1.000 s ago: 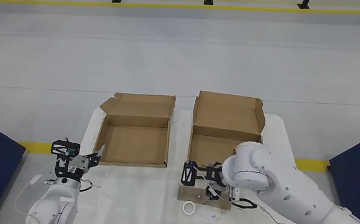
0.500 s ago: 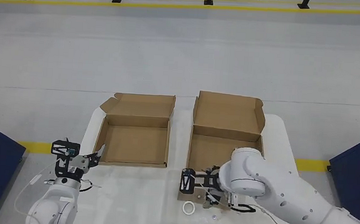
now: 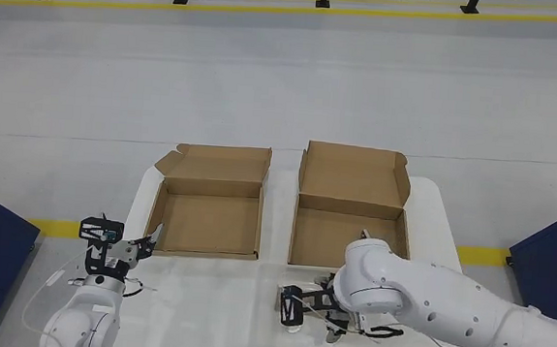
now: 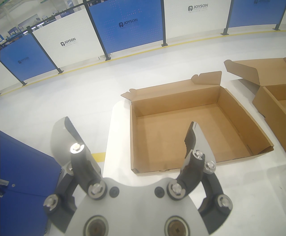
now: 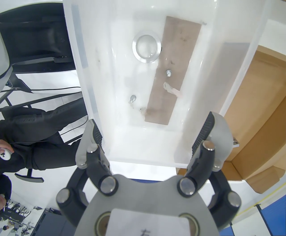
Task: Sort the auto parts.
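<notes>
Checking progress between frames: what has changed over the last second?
The right gripper, open, drew back from the right box toward the robot, now over the clear tray holding the metal ring. Nothing gripped. The left gripper, left box and right box stayed put.

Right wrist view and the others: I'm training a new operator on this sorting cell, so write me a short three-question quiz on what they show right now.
1. True or false: the left arm's jaws stand open, with nothing between them.
2. How many bolts lie in the clear tray? A) one B) two C) four
3. Short answer: which arm's jaws hang open over the tray?
Key: 1 true; 2 B; 3 the right arm's.
</notes>
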